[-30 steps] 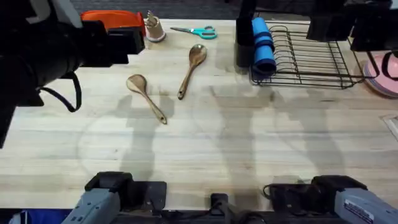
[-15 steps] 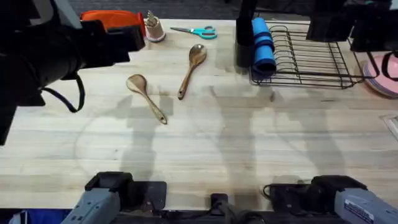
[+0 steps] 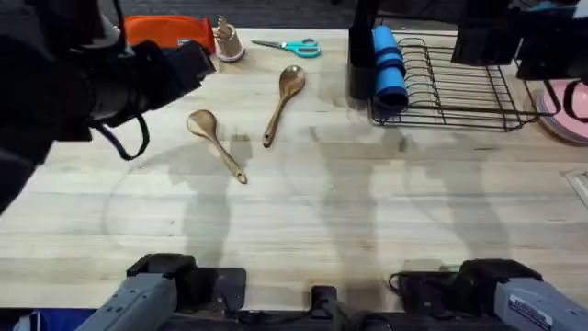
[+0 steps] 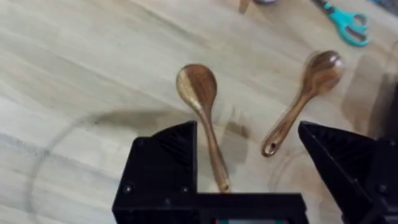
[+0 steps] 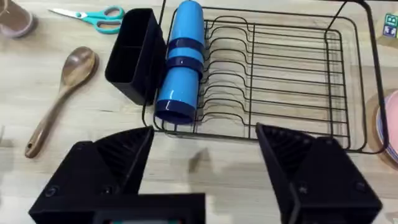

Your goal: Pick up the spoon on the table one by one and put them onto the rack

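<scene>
Shorter spoon (image 4: 202, 112): lying flat, rigid, light; slim handle reaching between spread left gripper (image 4: 249, 162) fingers, best pinch point. Right gripper (image 5: 205, 155) gaping before rack (image 5: 280, 81).

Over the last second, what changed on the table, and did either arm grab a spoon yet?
Only the left arm moved, swinging over the table's left side toward the spoons. No grab yet: the left gripper hangs open above the shorter spoon. The longer spoon, rack and scissors stayed put.

My left arm (image 3: 73, 83) looms dark and blurred, hiding the bench's (image 3: 322, 211) far-left corner; the pink plates (image 3: 571, 106) run off the edge.
</scene>
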Controlling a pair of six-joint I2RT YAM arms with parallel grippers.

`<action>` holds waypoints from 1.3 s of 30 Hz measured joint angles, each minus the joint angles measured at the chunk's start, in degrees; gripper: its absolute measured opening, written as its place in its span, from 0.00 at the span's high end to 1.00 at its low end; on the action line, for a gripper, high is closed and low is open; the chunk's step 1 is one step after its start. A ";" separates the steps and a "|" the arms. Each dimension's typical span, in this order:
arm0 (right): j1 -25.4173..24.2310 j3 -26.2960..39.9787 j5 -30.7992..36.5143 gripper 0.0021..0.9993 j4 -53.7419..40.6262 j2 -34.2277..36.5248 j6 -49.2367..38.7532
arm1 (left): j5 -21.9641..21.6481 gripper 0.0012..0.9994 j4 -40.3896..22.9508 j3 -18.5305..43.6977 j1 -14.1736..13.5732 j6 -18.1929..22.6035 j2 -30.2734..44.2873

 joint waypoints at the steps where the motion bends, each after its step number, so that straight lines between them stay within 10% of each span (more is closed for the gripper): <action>1: 0.00 0.00 0.00 0.00 0.00 0.00 0.02 | 0.00 0.01 -0.37 0.00 0.00 -0.09 0.78; 39: 0.00 0.00 0.00 0.00 -0.02 0.00 0.00 | 0.47 0.04 2.34 0.53 0.00 -4.49 38.81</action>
